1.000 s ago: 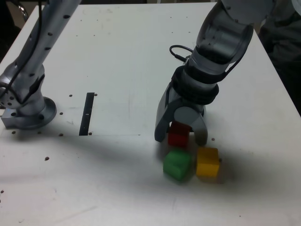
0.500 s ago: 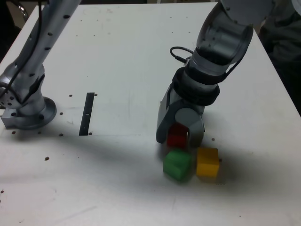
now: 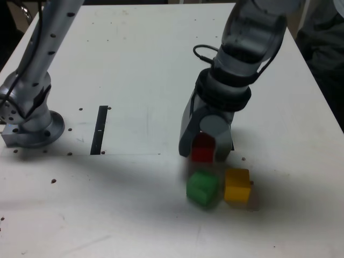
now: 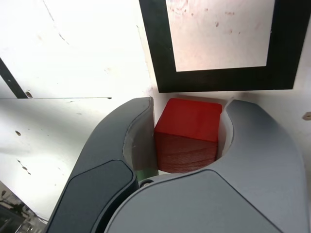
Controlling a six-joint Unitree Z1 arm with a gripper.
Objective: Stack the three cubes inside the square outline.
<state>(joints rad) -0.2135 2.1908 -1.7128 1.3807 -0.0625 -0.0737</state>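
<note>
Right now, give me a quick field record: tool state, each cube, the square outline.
tool: shut on the red cube
red cube: between the tool's fingers, just short of the outline
green cube: on the table, beside the yellow cube
yellow cube: on the table, to the exterior view's right of the green cube
square outline: no cube inside in the wrist view
stack: not started

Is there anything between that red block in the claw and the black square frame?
No. The wrist view shows only bare white table between the red cube, held in the gripper, and the square outline.
</note>
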